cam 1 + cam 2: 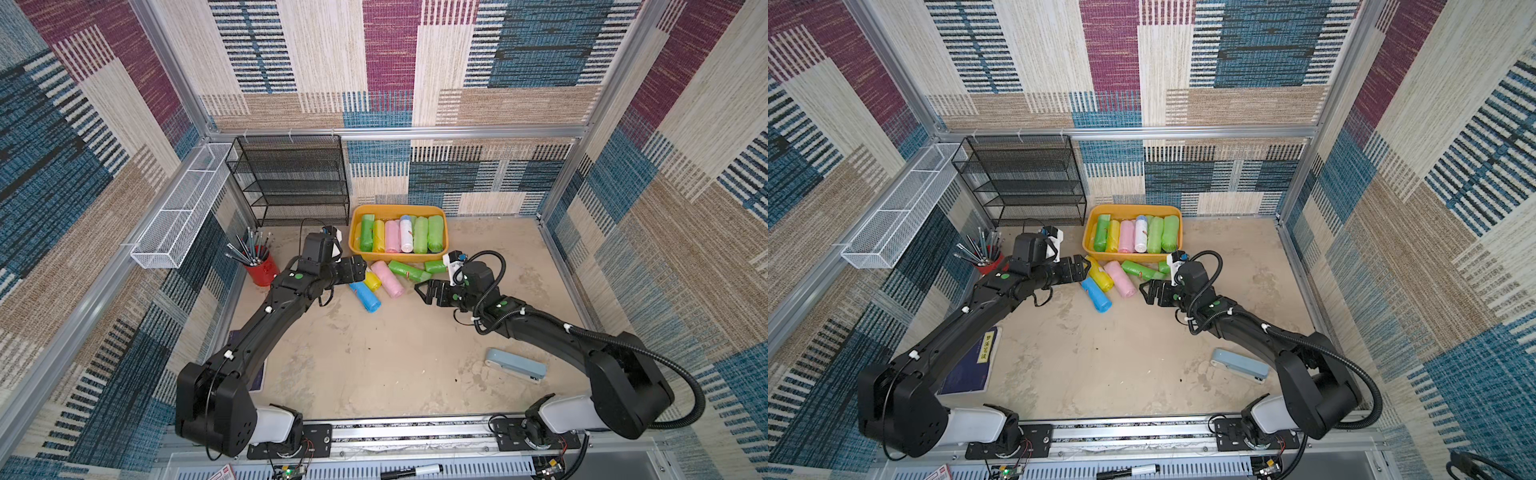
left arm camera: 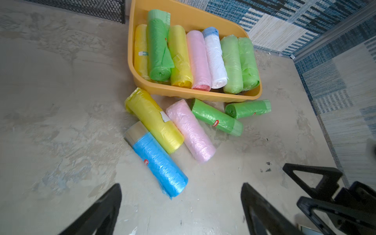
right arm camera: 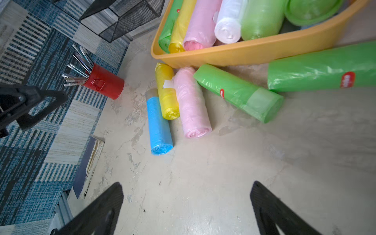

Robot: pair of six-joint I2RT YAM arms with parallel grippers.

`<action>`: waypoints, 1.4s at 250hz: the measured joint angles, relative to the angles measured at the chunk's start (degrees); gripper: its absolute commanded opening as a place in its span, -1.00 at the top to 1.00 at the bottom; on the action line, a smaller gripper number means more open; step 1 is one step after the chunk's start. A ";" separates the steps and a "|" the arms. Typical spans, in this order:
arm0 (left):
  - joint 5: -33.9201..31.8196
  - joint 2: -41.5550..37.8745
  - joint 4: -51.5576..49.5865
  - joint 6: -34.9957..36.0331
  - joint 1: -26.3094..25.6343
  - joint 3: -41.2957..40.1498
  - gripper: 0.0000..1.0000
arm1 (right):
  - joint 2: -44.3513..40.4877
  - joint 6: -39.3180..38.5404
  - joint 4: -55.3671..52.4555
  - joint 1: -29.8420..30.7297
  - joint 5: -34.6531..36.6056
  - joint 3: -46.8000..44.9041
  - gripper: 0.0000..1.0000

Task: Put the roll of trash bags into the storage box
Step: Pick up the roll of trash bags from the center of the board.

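Obscured: in a top view the left arm covers the far ends of the yellow roll [image 1: 372, 282] and the blue roll [image 1: 368, 300], and the right wrist camera [image 1: 454, 264] hides part of the short green roll [image 1: 434, 266]. Inside the storage box [image 2: 195, 95], the end yellow roll [image 2: 140, 50] lies mostly under the upper green roll [image 2: 157, 46]. Whether further rolls lie beneath the visible layer cannot be determined.

Count, box: seven rolls visible, namely two yellow, one darker green, two pale green, one pink, one white.

Count, desk [image 2: 61, 101]: five rolls, all just in front of the box. These are the yellow, the blue, the pink roll [image 2: 191, 130], the long green roll [image 2: 215, 117] and the short green. The yellow touches the blue and the pink.

Left hand [image 1: 1079, 269]: spread wide, holding nothing, beside the yellow and blue rolls.

Right hand [image 1: 422, 293]: spread wide, holding nothing, near the long green roll but clear of it.
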 measured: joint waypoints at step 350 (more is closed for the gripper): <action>-10.25 -34.29 -9.01 -8.83 0.11 -22.75 -0.97 | 38.86 -8.66 -16.44 13.62 -0.70 38.49 -0.43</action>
